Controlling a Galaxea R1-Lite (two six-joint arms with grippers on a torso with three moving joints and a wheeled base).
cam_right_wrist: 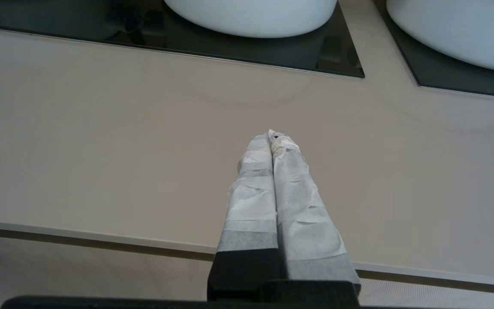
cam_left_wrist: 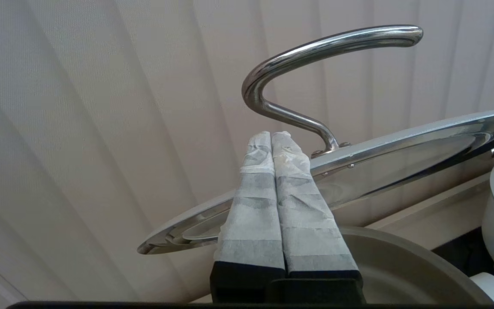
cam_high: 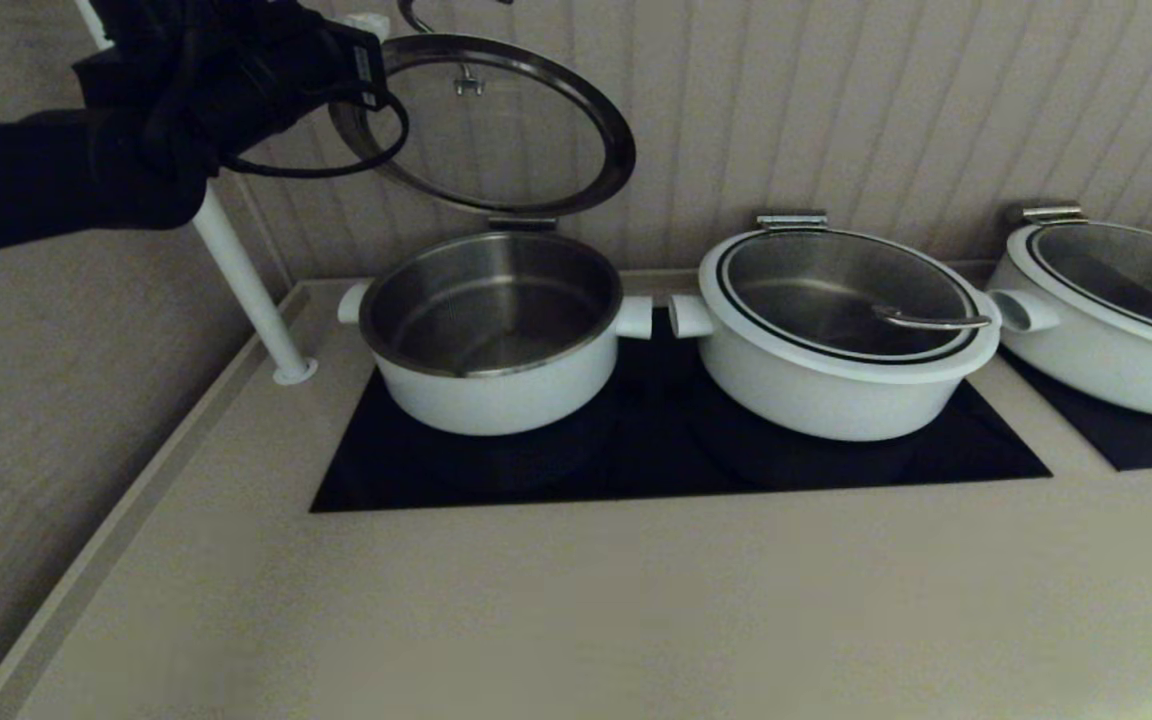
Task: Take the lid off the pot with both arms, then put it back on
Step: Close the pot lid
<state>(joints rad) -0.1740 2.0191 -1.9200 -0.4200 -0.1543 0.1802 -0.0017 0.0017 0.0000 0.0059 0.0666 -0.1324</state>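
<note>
The pot (cam_high: 491, 385) stands open on the left of the black cooktop, its steel bowl empty. The lid (cam_high: 496, 130) is raised on edge above the pot's back rim, tilted toward the wall, with its wire handle (cam_left_wrist: 315, 47) on the wall side. My left arm (cam_high: 166, 110) reaches in from the upper left to the lid's left rim. The left gripper (cam_left_wrist: 271, 135) is shut with nothing between its fingers; they lie across the lid's rim (cam_left_wrist: 401, 146), tips beside the handle's foot. The right gripper (cam_right_wrist: 272, 135) is shut and empty, low over the counter's front, outside the head view.
Two wider white pots (cam_high: 836, 340) (cam_high: 1116, 310) with lids on stand to the right; the nearer one's stub handle almost meets the pot's. A white pole (cam_high: 246, 290) rises from the counter's back left. The ribbed wall is close behind. The counter's front edge (cam_right_wrist: 101, 236) lies below the right gripper.
</note>
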